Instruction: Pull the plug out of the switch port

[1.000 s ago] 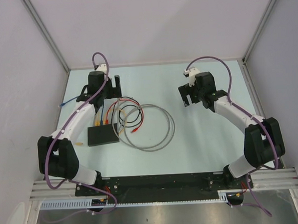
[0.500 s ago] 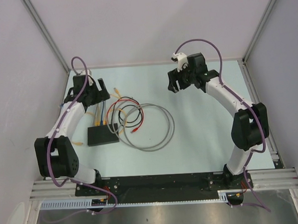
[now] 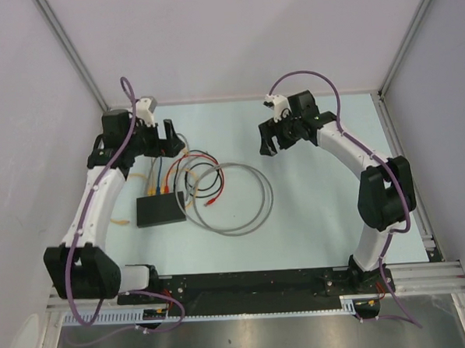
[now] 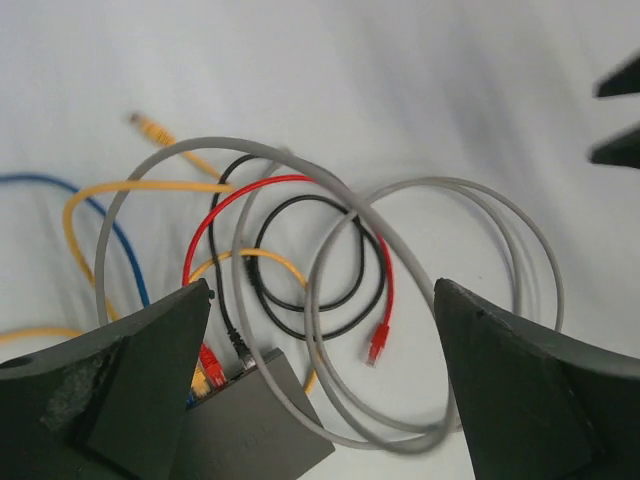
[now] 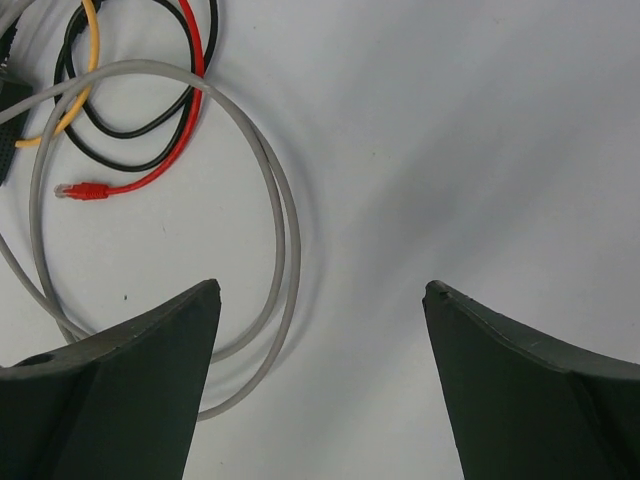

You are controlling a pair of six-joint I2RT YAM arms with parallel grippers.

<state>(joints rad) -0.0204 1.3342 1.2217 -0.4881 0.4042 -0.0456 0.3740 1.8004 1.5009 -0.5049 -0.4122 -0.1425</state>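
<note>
The switch (image 3: pixel 160 210) lies flat on the table (image 3: pixel 328 216), in the near-left part, its socket edge turned toward 12 o'clock. In the left wrist view a red plug (image 4: pixel 210 362) and a black plug (image 4: pixel 243 352) sit in that edge of the switch (image 4: pixel 255 425).

Just past it, toward 2 o'clock, the grey cable (image 3: pixel 254 212) loops beside the black, yellow and red leads. The red lead's loose plug (image 3: pixel 210 198) lies inside the loops.

Farther out, the left gripper (image 3: pixel 162 142) hangs above the leads with its fingers (image 4: pixel 150 380) spread wide and grasping nothing. The switch is at 6 o'clock from it and well apart. In its wrist view the box shows low, near the left finger.

The right gripper (image 3: pixel 271 143) is likewise released and empty, with the switch at 8 o'clock, well apart.
</note>
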